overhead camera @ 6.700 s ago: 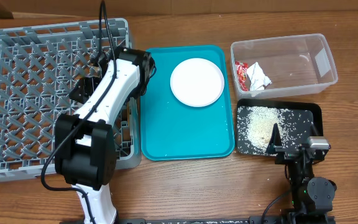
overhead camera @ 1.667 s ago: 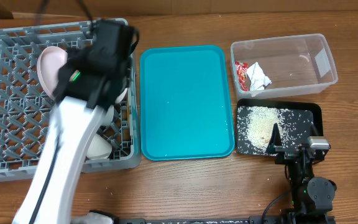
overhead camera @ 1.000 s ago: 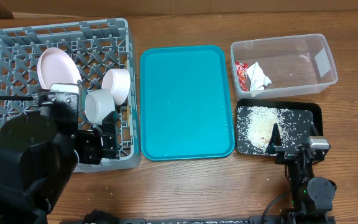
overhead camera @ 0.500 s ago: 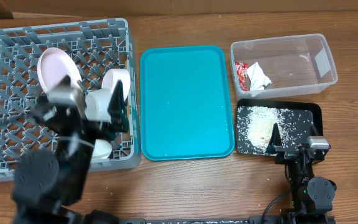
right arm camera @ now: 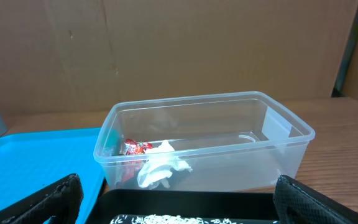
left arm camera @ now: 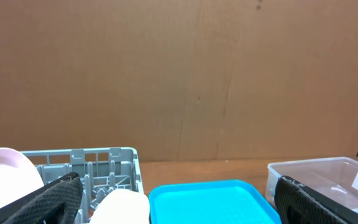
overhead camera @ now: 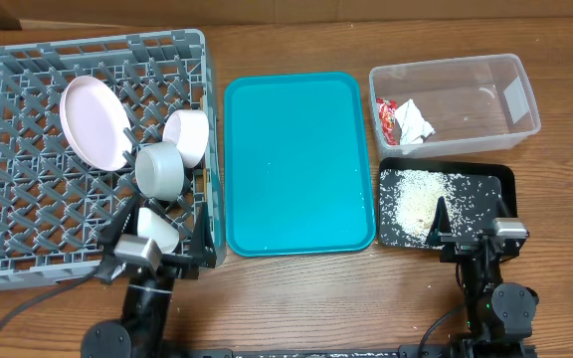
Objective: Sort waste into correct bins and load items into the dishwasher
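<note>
Dishwasher duty looks finished: the large square grey plastic dish rack (overhead camera: 88,149) now carries the large round white plate (overhead camera: 95,121), propped on edge among the pegs at the rack's upper middle, where seconds ago it lay flat on the teal rectangular serving tray (overhead camera: 299,164). That tray is now bare apart from a few specks. Beside the plate sit a small white dish (overhead camera: 189,136), a metal-grey bowl (overhead camera: 160,170) and another small white dish (overhead camera: 155,230) near the rack's front edge (no chopsticks can be made out in any view).

The left arm, which reached over the rack a moment ago, has drawn back to the rack's front edge. Its fingers (overhead camera: 164,244) are spread wide and hold nothing; the left wrist view shows the two dark tips far apart at the lower corners. The plate stands well apart from them, up the rack.

The right fingers (overhead camera: 474,227) are likewise parted and empty, parked just at the front of the shallow black rectangular tray (overhead camera: 503,176), which holds the loose white rice-like grains (overhead camera: 416,197). The crumpled red-and-white wrapper (overhead camera: 402,121) lies in the clear plastic rectangular tub (overhead camera: 456,99) behind it. Judging by this layout, sorting and loading both appear complete.
</note>
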You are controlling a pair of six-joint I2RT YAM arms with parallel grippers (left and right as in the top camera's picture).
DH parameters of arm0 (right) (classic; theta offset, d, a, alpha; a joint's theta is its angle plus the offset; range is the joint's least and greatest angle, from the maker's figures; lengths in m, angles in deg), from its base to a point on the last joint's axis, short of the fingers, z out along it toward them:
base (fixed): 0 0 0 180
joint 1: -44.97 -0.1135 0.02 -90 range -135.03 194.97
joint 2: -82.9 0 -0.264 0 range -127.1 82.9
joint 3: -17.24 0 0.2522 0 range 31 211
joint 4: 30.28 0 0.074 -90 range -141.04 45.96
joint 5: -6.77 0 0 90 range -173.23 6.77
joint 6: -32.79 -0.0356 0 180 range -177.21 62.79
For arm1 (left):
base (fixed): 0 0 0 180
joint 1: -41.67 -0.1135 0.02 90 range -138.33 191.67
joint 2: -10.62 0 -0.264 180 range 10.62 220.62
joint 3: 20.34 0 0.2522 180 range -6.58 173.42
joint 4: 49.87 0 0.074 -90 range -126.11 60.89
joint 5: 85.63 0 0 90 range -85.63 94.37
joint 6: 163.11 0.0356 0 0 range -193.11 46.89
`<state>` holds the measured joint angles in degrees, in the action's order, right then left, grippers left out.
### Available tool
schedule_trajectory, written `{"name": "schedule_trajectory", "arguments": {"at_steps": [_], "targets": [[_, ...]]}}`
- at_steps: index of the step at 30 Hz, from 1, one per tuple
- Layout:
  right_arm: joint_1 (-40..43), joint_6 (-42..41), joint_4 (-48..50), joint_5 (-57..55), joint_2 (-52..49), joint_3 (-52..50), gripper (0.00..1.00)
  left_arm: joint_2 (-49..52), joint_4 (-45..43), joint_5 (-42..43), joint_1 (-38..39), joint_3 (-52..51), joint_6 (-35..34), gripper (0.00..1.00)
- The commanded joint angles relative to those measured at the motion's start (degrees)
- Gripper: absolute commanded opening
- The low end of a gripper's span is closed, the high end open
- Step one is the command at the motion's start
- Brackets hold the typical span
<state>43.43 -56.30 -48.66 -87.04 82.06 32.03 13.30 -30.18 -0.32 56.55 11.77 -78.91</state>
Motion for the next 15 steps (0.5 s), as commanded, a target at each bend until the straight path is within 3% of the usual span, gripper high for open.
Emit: {"name": "schedule_trajectory", "arguments": {"at_steps": [1, 15], "targets": [[0.0, 0.2, 0.2, 0.1, 0.6, -0.6, 1.00, -2.3, -0.4, -0.1, -0.5, -3.5, 0.9, 1.00], [0.0, 0.2, 0.2, 0.1, 0.6, -0.6, 1.00, -2.5, -6.0, 0.1, -0.5, -18.1, -1.0, 1.00]]}}
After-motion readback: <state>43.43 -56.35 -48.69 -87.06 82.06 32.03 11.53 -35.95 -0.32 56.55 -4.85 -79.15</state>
